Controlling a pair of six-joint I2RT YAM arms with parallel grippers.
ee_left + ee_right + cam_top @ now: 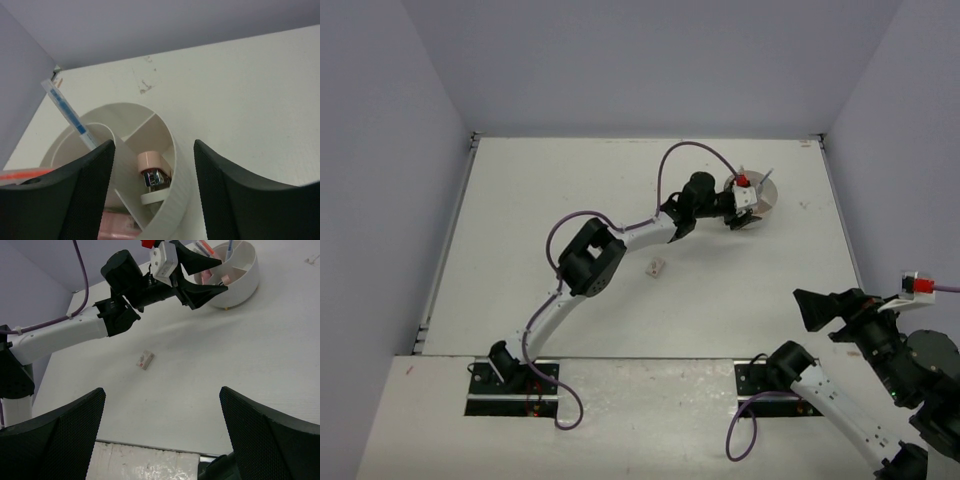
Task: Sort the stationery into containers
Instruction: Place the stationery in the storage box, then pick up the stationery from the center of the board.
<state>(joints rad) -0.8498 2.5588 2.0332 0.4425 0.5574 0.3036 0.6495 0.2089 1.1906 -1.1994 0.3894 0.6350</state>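
Sorting is nearly finished: we see only one small piece outside the tub.

Our left tool point(152, 150) hangs over the white tub point(181, 185) with its fingers apart and nothing between them. Under it a pink block point(150, 161) sits in a wedge compartment, and a blue pen point(70, 112) leans in the tub. One pale block point(655, 266) lies alone on the surface point(550, 180), well apart from the tub. We judge it is the last piece to place. Our right tool point(161, 405) is wide apart, empty.

Soft, even light from above keeps the white table point(540, 200) bright; shadows under the left arm point(620, 240) are faint and diffuse, all views reasonably sharp
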